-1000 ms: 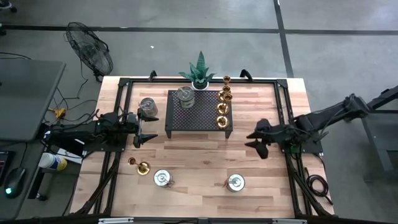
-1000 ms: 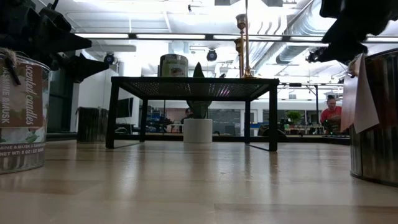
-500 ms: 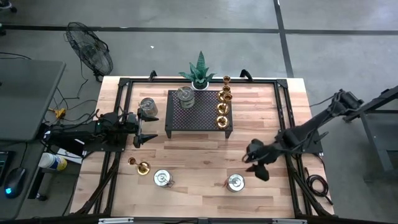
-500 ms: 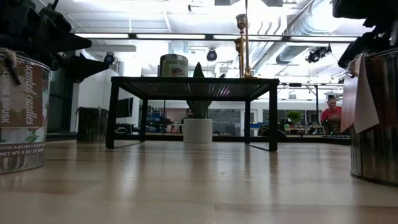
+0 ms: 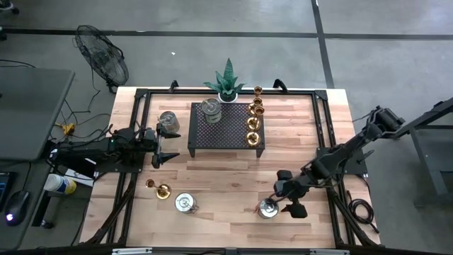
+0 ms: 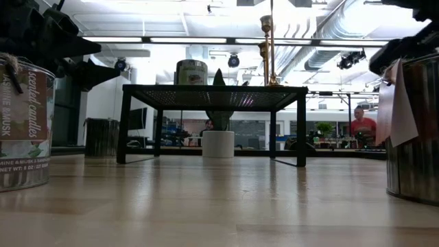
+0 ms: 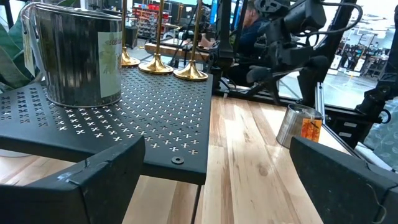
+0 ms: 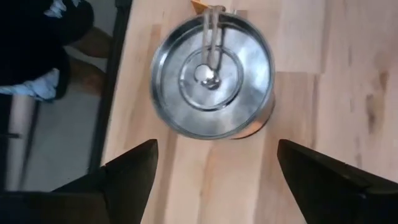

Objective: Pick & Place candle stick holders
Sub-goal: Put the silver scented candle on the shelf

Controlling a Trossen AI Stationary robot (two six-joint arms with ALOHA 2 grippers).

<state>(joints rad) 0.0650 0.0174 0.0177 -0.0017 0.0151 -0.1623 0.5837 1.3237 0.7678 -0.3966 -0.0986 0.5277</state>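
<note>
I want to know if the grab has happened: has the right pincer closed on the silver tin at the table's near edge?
No: the right pincer hangs open above the silver tin, touching nothing.

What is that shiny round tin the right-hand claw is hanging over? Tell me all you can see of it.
The silvery tin is a round, polished metal can with a lid that has a raised centre ring, a small knob and a thin wire handle across it. An orange label shows on its side. It stands upright on the wooden table near the front edge. The right gripper hovers above it, fingers open, not touching.
</note>
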